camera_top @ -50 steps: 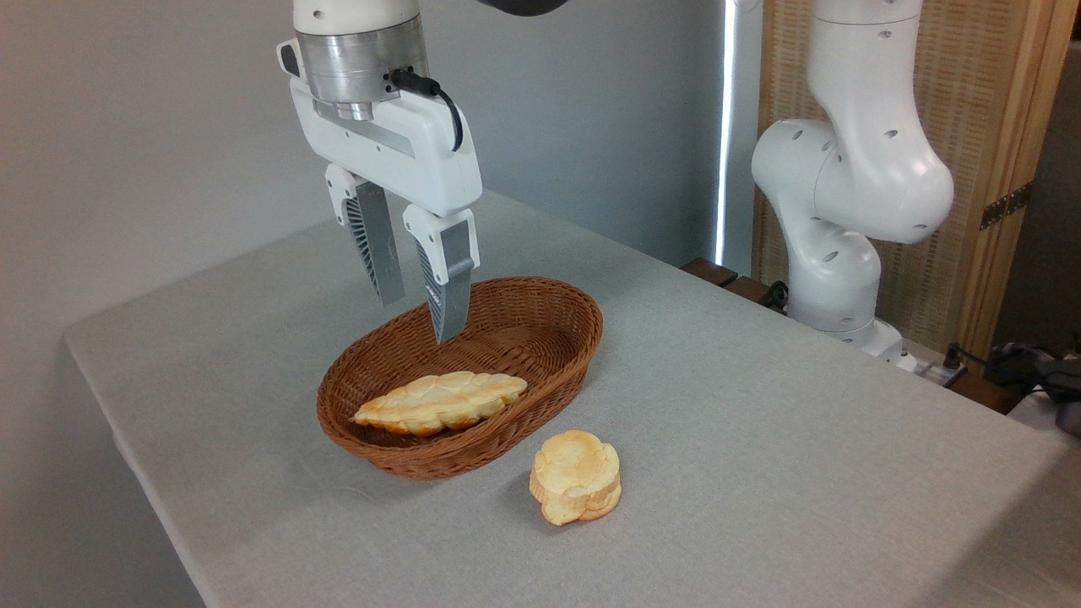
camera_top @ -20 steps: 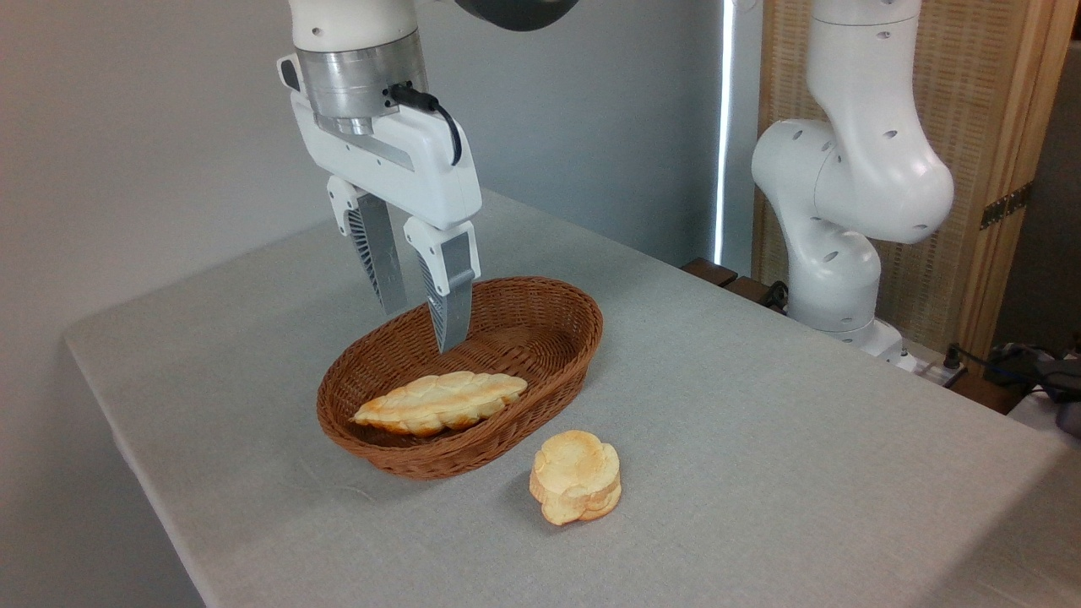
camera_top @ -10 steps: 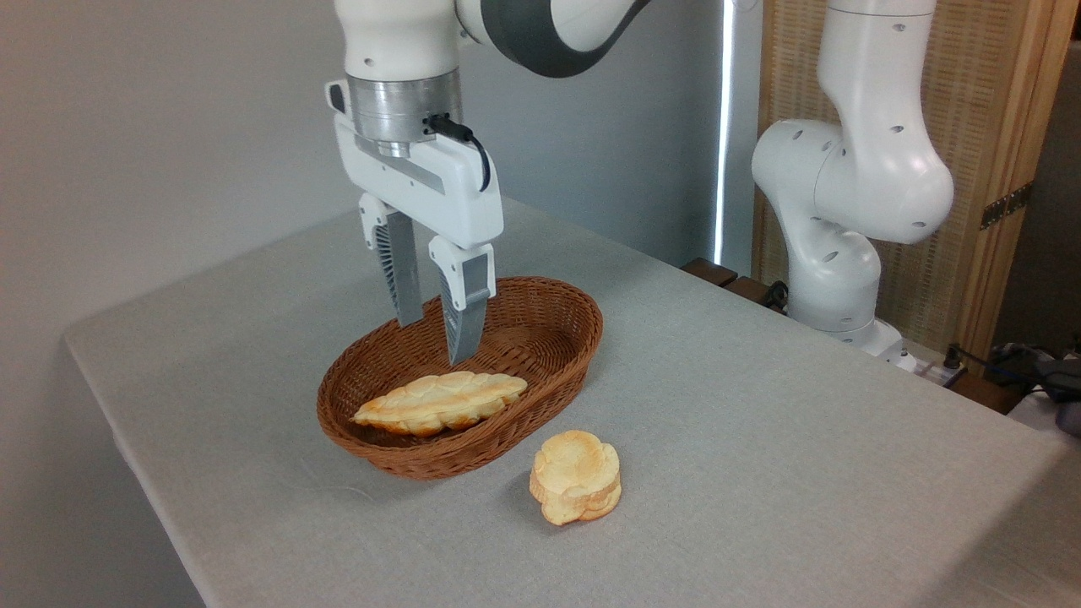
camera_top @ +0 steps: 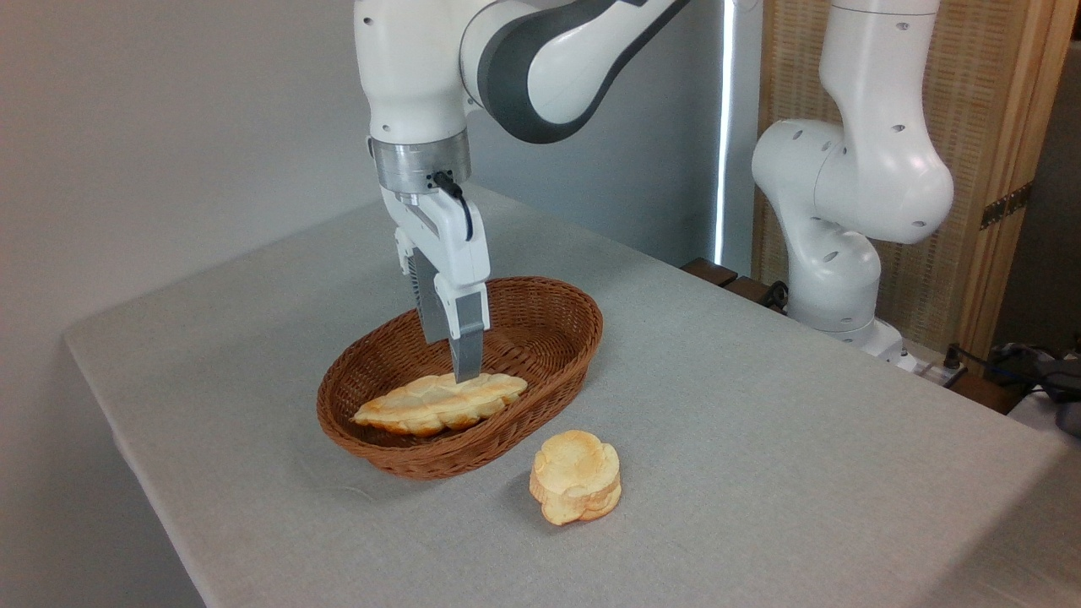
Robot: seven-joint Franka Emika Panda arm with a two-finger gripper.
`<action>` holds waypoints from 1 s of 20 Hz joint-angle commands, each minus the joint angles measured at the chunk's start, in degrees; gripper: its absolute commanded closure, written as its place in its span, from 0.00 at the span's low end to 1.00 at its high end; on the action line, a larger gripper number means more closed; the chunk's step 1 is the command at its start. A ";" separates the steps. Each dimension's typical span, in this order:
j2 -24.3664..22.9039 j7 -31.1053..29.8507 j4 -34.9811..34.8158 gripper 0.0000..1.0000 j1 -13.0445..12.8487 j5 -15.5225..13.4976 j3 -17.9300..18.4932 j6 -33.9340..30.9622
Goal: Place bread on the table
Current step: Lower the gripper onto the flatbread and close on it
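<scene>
This is looking like a robotics lab dressed as a dining corner: a white robot arm (camera_top: pixel 853 177) is standing bolted at 3 o'clock beside the table (camera_top: pixel 760 439), which is wearing a plain grey cloth, cables (camera_top: pixel 1018 367) are trailing at the 4 o'clock edge, and bare grey walls (camera_top: pixel 152 127) and a woven wooden screen (camera_top: pixel 996 127) are closing in behind

End effector (camera_top: pixel 456 359) vertical, fingers pointing down, seen edge-on; gap unclear.
</scene>
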 commanded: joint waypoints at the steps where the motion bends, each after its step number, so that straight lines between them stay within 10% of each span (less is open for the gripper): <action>1: -0.20 5.62 -0.53 0.00 0.48 0.08 0.62 1.09; 20: 2.79 6.41 -4.31 0.02 -0.14 5.62 0.27 7.06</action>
